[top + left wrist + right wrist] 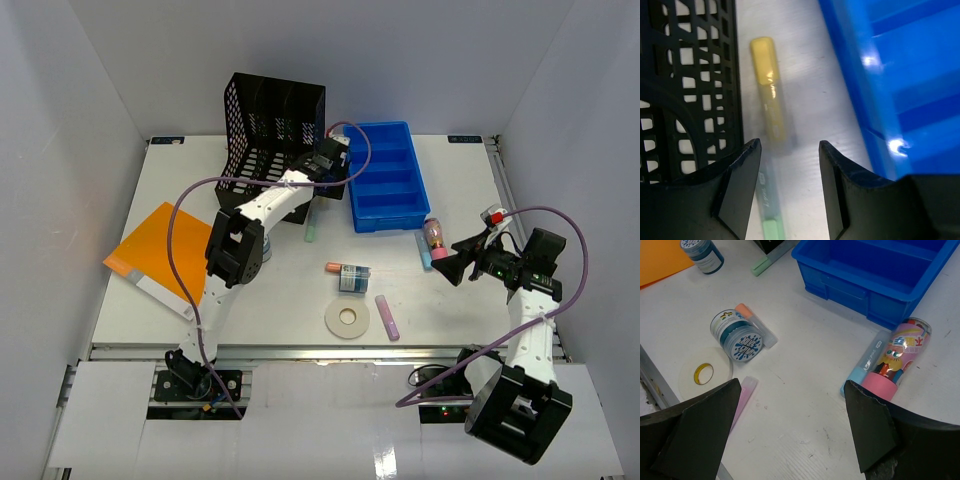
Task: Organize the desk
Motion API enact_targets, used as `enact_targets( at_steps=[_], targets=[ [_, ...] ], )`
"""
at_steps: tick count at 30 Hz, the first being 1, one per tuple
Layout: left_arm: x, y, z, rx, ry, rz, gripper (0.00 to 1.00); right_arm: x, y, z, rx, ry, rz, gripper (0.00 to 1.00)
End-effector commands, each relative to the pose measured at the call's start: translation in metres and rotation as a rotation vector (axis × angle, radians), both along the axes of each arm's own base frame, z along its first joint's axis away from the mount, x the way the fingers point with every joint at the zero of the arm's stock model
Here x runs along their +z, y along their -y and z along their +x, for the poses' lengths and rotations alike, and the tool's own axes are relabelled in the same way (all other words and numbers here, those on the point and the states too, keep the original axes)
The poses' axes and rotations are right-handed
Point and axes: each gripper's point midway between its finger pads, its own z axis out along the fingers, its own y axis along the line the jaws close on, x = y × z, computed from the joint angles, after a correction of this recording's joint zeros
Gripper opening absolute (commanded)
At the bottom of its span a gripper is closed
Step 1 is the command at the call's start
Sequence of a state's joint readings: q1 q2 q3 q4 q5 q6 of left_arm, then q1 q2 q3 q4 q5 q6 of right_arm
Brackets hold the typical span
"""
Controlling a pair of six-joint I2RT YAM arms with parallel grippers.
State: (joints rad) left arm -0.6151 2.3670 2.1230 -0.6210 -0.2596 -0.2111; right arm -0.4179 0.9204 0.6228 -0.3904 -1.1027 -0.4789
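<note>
The desk [270, 300] filled the view under both arms, a white top with railed edges, and everything else sat on it. The tray [385, 215] stood at its far side, right of centre.

The left gripper [789, 150] hung over the narrow strip just left of the tray, between it and the rack [275, 115]. Its jaws stood apart with nothing clamped between them. A yellow highlighter [769, 85] lay on that strip alongside the tray's left wall, its near end by the left finger. Whether that finger touched it I could not tell. A green-capped pen [772, 229] lay in line with it, nearer the arms.

The right gripper [790, 410] hovered over bare desk in front of the tray's near right corner, jaws wide and empty. Just off that corner a pink tube [900, 355] and a blue marker [865, 365] lay side by side, touching.

In front of the tray's near left corner sat a jar [737, 337] against an orange-capped marker [757, 325]. Beyond them, further from the tray, lay the tape [717, 365] and a pink highlighter [746, 392]. A second jar [702, 254] stood left of the tray by the left arm. The orange folder [155, 255] lay well left of the tray.
</note>
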Motion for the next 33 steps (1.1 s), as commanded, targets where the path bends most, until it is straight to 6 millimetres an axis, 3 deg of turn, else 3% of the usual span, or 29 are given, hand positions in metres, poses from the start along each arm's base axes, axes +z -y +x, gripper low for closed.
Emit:
enact_targets(
  at_steps=[1, 21, 33],
  targets=[
    [0.006, -0.004, 0.018, 0.010, 0.009, -0.042, 0.59, 0.000, -0.002, 0.000, 0.018, 0.011, 0.012, 0.90],
    [-0.040, -0.006, 0.024, 0.008, -0.062, -0.042, 0.52, -0.004, -0.002, 0.001, 0.016, -0.006, 0.020, 0.90],
    [-0.044, -0.007, 0.018, 0.005, -0.080, -0.041, 0.46, -0.002, -0.003, 0.000, 0.020, 0.000, 0.022, 0.90]
  ],
)
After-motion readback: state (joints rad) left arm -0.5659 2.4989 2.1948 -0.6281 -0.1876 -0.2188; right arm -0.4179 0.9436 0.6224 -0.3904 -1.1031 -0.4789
